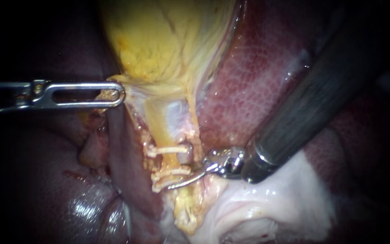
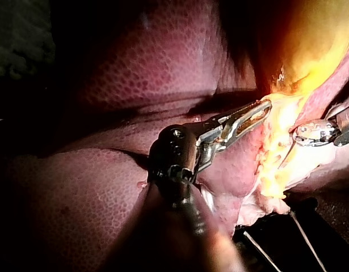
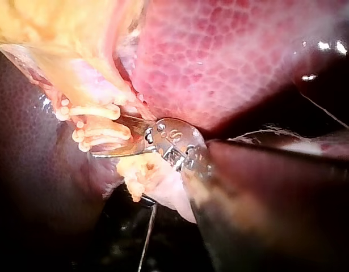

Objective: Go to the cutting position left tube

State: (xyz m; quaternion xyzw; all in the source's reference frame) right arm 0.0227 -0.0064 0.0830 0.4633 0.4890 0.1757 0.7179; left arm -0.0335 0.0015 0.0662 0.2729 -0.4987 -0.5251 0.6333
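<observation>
No word, label, brand or sign can be read on the liver [image 1: 258, 81] or the gallbladder [image 1: 159, 36]. The only marks are a few tiny engraved characters on the metal wrist [image 3: 173, 139] of the right instrument [image 3: 118, 137], too small to make out.

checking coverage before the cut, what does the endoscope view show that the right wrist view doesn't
Only the endoscope view shows the left instrument, its end effector shut on the gallbladder. Only the right wrist view shows a thin strand hanging below the tissue. Both show the right instrument, jaws open at the clips on the tube, with the liver beside it.
</observation>
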